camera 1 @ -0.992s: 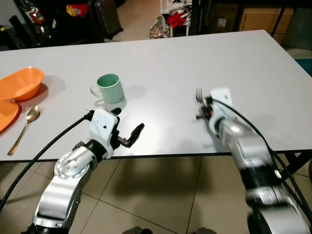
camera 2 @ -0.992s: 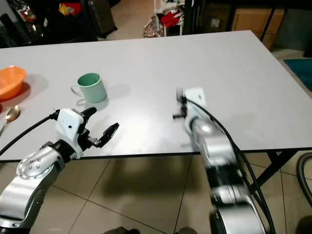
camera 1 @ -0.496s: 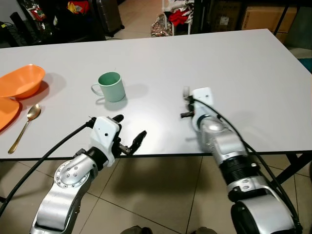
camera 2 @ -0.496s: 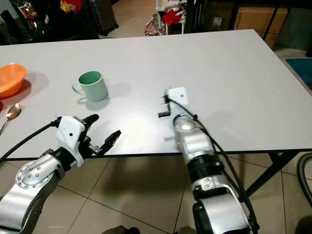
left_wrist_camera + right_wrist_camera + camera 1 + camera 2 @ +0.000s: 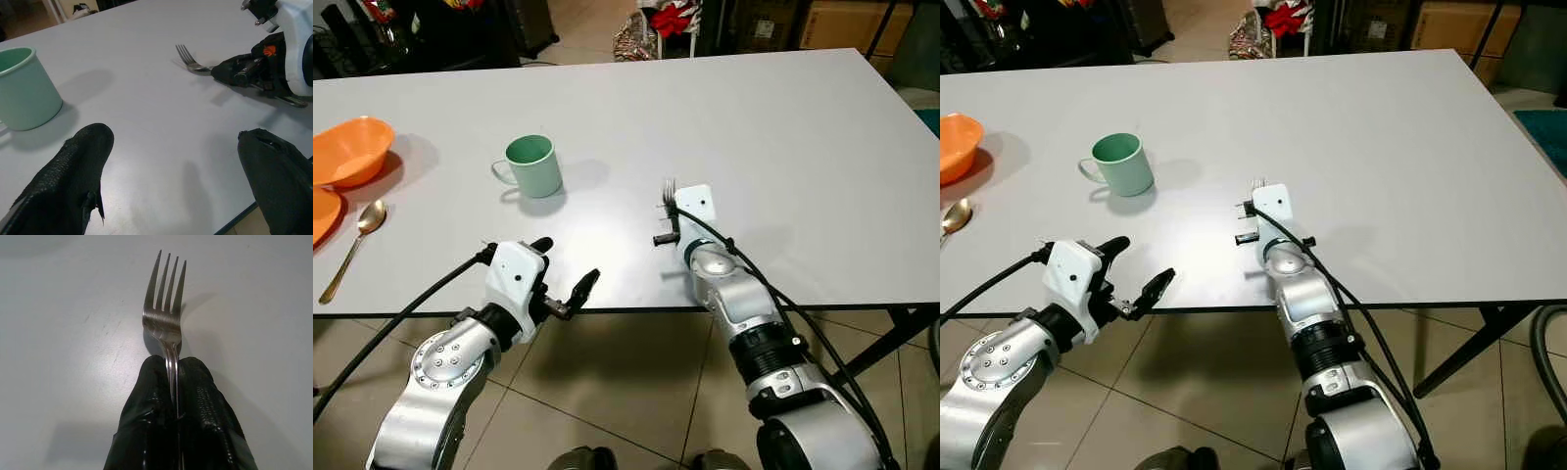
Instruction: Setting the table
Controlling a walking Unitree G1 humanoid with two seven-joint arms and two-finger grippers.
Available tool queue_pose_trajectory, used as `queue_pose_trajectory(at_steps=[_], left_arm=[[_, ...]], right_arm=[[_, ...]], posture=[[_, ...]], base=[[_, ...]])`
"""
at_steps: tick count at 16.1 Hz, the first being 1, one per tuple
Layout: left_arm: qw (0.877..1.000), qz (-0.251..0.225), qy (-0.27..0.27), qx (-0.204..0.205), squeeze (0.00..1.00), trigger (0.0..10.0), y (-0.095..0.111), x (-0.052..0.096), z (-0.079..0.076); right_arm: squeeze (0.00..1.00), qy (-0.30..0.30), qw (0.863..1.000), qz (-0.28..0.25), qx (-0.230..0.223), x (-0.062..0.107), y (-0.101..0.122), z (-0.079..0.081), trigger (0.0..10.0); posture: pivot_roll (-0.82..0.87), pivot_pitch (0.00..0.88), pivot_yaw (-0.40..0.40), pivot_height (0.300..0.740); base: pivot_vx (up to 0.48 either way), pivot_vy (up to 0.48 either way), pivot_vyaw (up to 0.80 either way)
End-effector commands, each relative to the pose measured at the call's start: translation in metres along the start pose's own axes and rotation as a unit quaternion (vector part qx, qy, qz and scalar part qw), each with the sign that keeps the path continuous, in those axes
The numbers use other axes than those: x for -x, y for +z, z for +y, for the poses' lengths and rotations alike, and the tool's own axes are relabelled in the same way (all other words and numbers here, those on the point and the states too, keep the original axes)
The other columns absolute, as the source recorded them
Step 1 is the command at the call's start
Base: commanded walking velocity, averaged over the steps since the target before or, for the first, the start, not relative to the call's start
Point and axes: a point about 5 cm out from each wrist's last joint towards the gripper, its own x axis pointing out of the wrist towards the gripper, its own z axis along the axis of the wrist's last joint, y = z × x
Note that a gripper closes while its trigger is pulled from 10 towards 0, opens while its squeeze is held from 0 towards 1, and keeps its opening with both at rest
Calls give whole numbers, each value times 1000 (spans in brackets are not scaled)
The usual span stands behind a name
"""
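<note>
A silver fork (image 5: 167,323) is pinched by its handle between the closed fingers of the right gripper (image 5: 176,382), tines lying low over the white table (image 5: 783,127) near its centre. The left gripper (image 5: 564,284) is held spread wide at the near edge. A green mug (image 5: 532,166) stands at ten o'clock from the fork, an orange bowl (image 5: 350,152) and gold spoon (image 5: 352,247) far at nine o'clock.

The scene is evenly lit from above. Soft shadows are cast on the white table (image 5: 783,127) beside the green mug (image 5: 532,166) and under both arms. The background is left dim. Perhaps slight softness is seen at close range in the wrist views.
</note>
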Motion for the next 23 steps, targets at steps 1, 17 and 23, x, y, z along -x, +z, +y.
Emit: queue_pose_trajectory(at_steps=[1,17,23], left_arm=[[1000,0,2,2,0,10000,2,3,1],[1000,-4,-2,7,0,10000,4,2,-5],[1000,-5,3,6,0,10000,5,2,-3]], right_arm=[[0,3,1000,21,-3,2,-11,6,10000],[839,32,997,29,-70,0,-2,21,10000],[878,37,996,27,-80,-1,1,22,10000]], posture=[[-90,135,95,740],[-82,129,80,740],[-78,121,75,740]], base=[[0,0,0],[0,0,0],[0,0,0]])
